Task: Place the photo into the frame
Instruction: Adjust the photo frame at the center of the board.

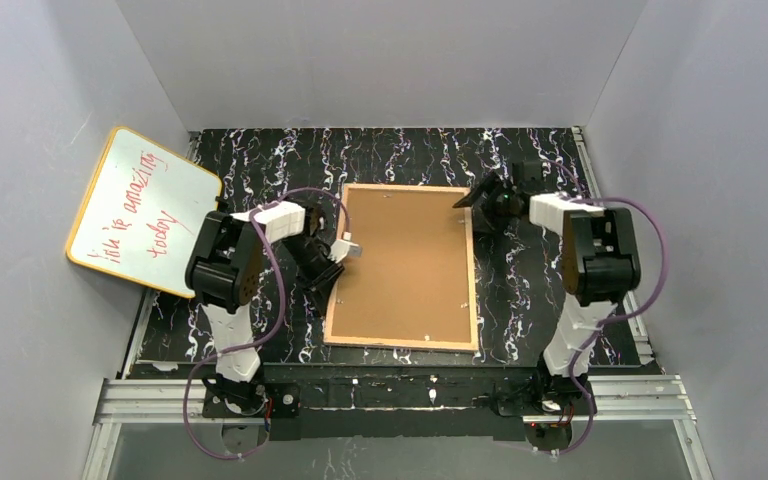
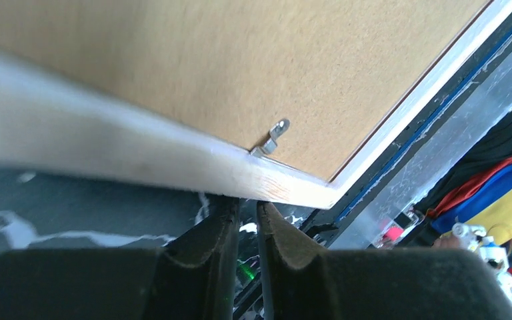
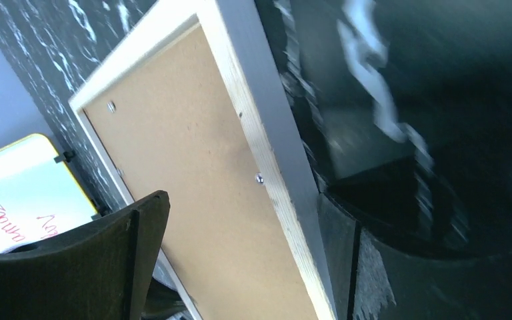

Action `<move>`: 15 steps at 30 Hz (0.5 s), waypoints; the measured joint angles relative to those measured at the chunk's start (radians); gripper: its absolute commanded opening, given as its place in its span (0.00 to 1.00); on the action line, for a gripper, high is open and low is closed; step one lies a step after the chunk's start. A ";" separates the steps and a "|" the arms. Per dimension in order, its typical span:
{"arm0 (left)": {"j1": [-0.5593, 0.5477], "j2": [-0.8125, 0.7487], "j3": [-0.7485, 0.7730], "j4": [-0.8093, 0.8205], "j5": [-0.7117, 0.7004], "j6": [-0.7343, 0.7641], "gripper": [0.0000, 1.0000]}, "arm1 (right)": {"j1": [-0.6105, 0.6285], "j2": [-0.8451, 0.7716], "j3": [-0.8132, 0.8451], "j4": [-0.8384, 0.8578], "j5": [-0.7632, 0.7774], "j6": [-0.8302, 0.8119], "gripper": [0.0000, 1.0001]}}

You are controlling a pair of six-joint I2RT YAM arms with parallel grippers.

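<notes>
The frame (image 1: pixel 474 290) lies face down on the black marbled table, its tan wood reverse up, with the brown backing board (image 1: pixel 405 265) set inside it. The photo is hidden. My left gripper (image 1: pixel 334 260) is at the frame's left edge. In the left wrist view its fingertips (image 2: pixel 248 207) are almost together, with nothing between them, right below the wooden rim (image 2: pixel 173 160), near a metal clip (image 2: pixel 275 138). My right gripper (image 1: pixel 476 206) is open at the frame's far right corner. In the right wrist view it (image 3: pixel 247 200) straddles the rim (image 3: pixel 267 153), one finger (image 3: pixel 93 267) over the board.
The orange-rimmed whiteboard (image 1: pixel 140 210) with red handwriting leans against the left wall; it also shows in the right wrist view (image 3: pixel 20 187). Grey walls close in the table on three sides. An aluminium rail (image 1: pixel 390 395) runs along the near edge.
</notes>
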 measured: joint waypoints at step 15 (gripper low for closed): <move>-0.333 0.147 0.231 -0.080 0.098 -0.088 0.34 | 0.196 0.470 0.763 -0.141 0.016 -0.069 0.98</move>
